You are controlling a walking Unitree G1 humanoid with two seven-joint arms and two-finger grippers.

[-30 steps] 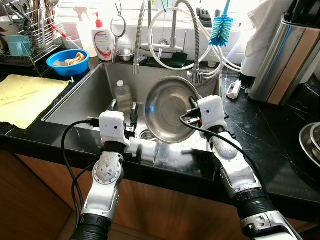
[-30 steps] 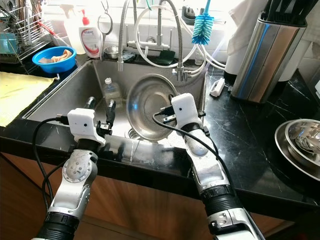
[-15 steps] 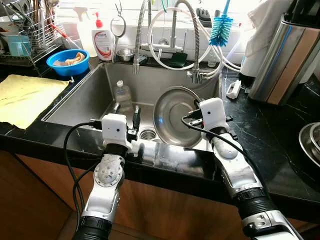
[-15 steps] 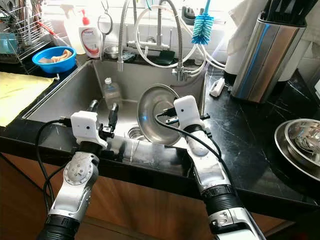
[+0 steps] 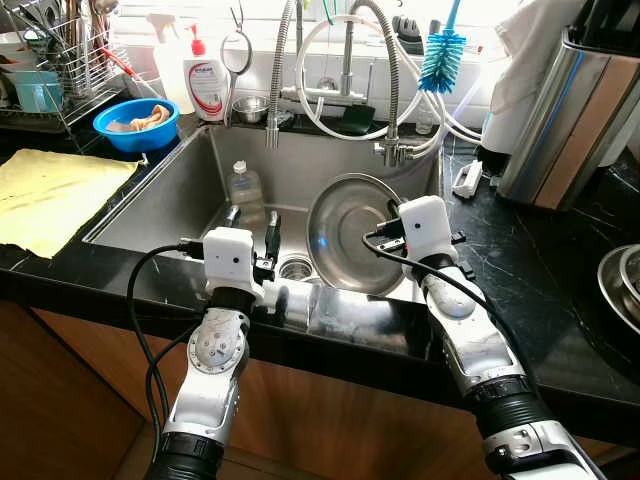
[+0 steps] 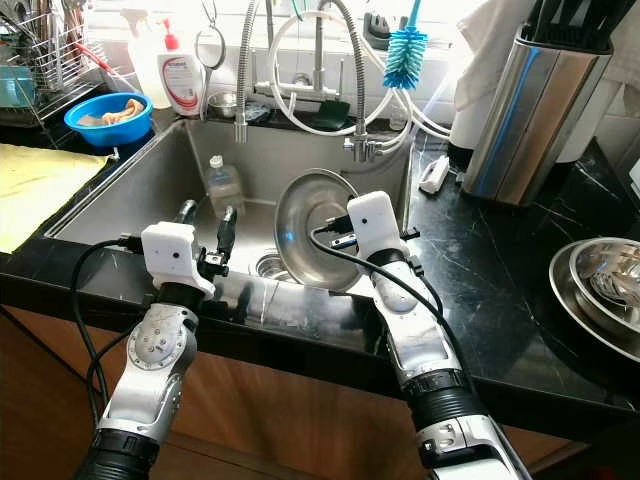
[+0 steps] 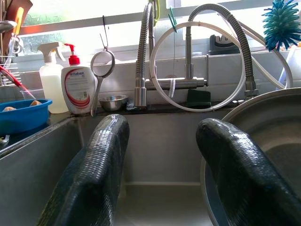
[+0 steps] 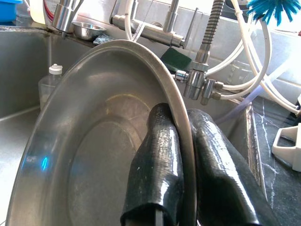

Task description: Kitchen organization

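A round steel plate (image 5: pixel 345 235) stands tilted on its edge inside the sink (image 5: pixel 165 205), near the right wall. My right gripper (image 8: pixel 181 115) is shut on the plate's rim (image 8: pixel 141 52), one finger inside the dish and one behind it. My left gripper (image 5: pixel 252 218) hovers open over the sink's front edge, just left of the plate, with nothing between its fingers (image 7: pixel 101 160). In the left wrist view the plate's rim (image 7: pixel 263 101) shows beside one finger.
A clear plastic bottle (image 5: pixel 244 185) stands in the sink's back left. Faucet hoses (image 5: pixel 385 90) and a blue brush (image 5: pixel 443 55) hang above. A blue bowl (image 5: pixel 136 122), soap bottle (image 5: pixel 205 80) and yellow cloth (image 5: pixel 50 195) lie left; steel canister (image 5: pixel 560 110) and stacked steel bowls (image 6: pixel 600 280) right.
A second ago the plate was higher and further left; my right gripper has lowered it toward the sink's right side. My left gripper shifted slightly right. Nothing moved in the last half second.
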